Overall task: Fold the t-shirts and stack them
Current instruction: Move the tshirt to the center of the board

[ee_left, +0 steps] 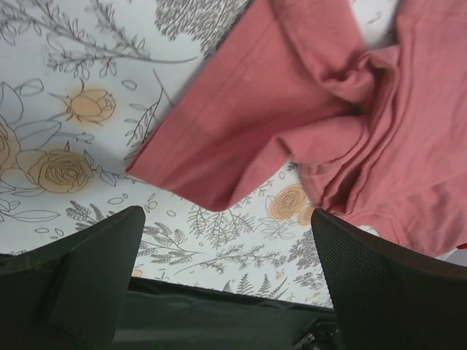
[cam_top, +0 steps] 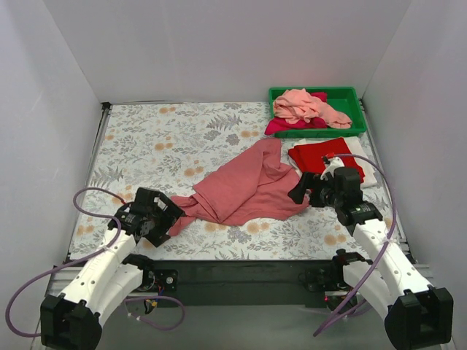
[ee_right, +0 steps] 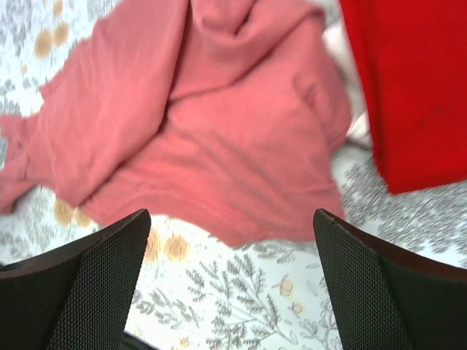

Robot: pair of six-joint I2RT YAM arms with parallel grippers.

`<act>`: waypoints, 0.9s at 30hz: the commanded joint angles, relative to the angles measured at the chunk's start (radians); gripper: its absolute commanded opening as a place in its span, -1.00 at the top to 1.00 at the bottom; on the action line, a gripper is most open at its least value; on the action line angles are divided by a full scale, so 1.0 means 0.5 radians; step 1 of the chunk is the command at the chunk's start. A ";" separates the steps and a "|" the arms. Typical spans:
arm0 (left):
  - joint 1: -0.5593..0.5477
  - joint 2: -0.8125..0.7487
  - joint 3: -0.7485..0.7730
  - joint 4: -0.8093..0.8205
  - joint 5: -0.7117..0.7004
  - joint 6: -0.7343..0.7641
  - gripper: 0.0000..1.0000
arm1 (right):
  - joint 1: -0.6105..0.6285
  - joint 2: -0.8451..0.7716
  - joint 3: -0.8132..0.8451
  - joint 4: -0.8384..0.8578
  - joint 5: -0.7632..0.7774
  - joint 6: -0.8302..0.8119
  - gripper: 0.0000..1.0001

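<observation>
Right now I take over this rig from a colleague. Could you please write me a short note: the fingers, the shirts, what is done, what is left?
Left fingers: open, holding nothing, near the left tip of the rose shirt.
Right fingers: open, holding nothing, at that shirt's right edge.
Rose shirt: crumpled, not folded, mid-table.
Red shirt: looks folded, on a white shirt, right side.
Green bin: holds a pink shirt and a magenta shirt, heaped.
Done: apparently the red-on-white pile.
Left: fold and stack the rose shirt, then the two in the bin.
</observation>
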 commanded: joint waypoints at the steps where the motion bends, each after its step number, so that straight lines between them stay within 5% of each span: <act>1: -0.007 -0.069 -0.115 0.105 0.234 -0.132 -0.97 | 0.017 -0.040 -0.117 0.083 -0.223 0.066 -0.97; 17: -0.016 0.172 -0.269 0.238 -0.090 -0.411 -0.78 | 0.032 -0.012 -0.249 0.123 -0.275 0.090 -0.97; 27: -0.016 0.308 -0.299 0.477 -0.094 -0.310 0.11 | 0.041 -0.003 -0.313 0.080 -0.275 0.124 -0.94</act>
